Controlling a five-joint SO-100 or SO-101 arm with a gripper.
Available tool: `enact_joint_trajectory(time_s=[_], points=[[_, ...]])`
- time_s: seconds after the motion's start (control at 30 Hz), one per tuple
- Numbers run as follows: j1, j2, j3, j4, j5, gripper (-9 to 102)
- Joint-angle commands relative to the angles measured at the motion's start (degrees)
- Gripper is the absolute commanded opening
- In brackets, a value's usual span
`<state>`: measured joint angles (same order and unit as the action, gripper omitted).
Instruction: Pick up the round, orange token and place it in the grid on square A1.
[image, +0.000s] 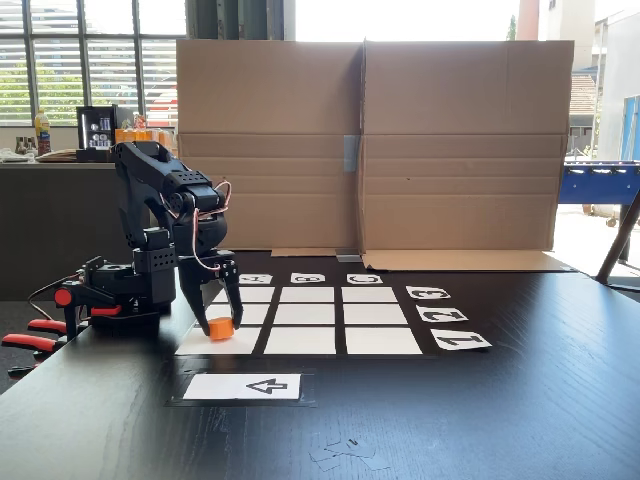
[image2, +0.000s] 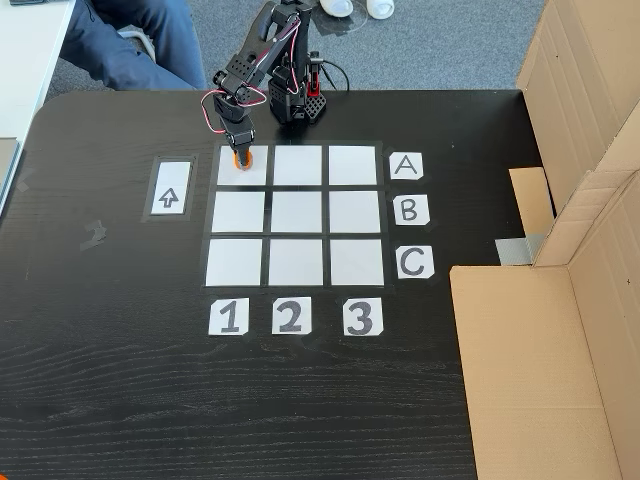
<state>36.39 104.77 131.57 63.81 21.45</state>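
Token placement appears all but complete. The small bright orange plastic token (image: 221, 328) sits low on the white rectangular corner cell, square A1 (image2: 229, 174), in the row beside the "A" label (image2: 404, 165) and the column above the "1" label (image2: 228, 316). In a fixed view taken from above, it lies near the centre of that cell, slightly toward the top edge.

The black two-finger pincer (image: 222, 315) of the black arm (image: 165, 200) straddles the token, one finger to either side. The fingers stand close against it, so I judge the pincer to be grasping the token, though contact at the pads cannot be confirmed. Whether the token's base rests on the paper or hangs just clear cannot be settled either.

Remaining, in my judgement: letting go of the token and lifting the arm away from the three-by-three grid of white cells (image2: 296, 215) without dragging the token off the cell.

Obscured: seen from above, the pincer covers most of the token, leaving an orange sliver (image2: 241, 160). From the front, the "A" label is partly behind the arm. A seated person's legs (image2: 135, 45) are cut off at the top edge, beyond the black wooden tabletop (image2: 300, 400).
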Motion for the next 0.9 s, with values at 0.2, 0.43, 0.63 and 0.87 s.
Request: enact_joint_trajectory(time_s=[0.2, 0.43, 0.63, 0.87], points=[[1.85, 0.0, -1.05, -0.44, -0.53, 37], [3.43, 0.88, -4.22, 0.35, -0.7, 42], [6.5, 4.22, -12.39, 4.75, -0.7, 42], [13.01, 12.04, -28.48, 14.85, -2.2, 42]])
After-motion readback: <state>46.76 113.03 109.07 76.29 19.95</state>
